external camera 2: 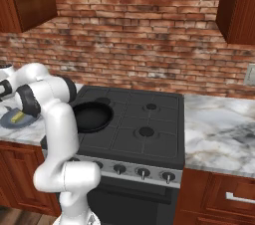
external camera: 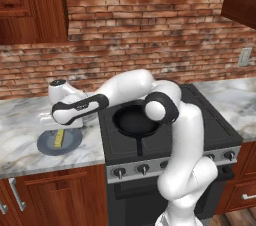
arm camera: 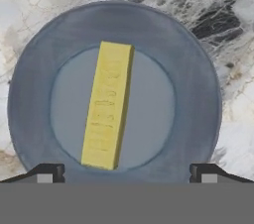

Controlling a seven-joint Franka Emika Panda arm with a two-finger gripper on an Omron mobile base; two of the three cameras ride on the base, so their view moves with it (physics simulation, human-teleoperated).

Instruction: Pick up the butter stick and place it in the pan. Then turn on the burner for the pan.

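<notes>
A yellow butter stick (arm camera: 107, 105) lies flat on a grey-blue plate (arm camera: 193, 104) on the marble desk (external camera: 20, 135). The tool (arm camera: 126, 173) hovers above, open. The black pan (external camera: 135, 121) sits empty on the stove (external camera 2: 144, 119).

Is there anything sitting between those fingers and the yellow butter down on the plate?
Nothing visible. In the hand view the butter stick lies bare on the grey-blue plate, with the open fingers apart on either side above it.
</notes>
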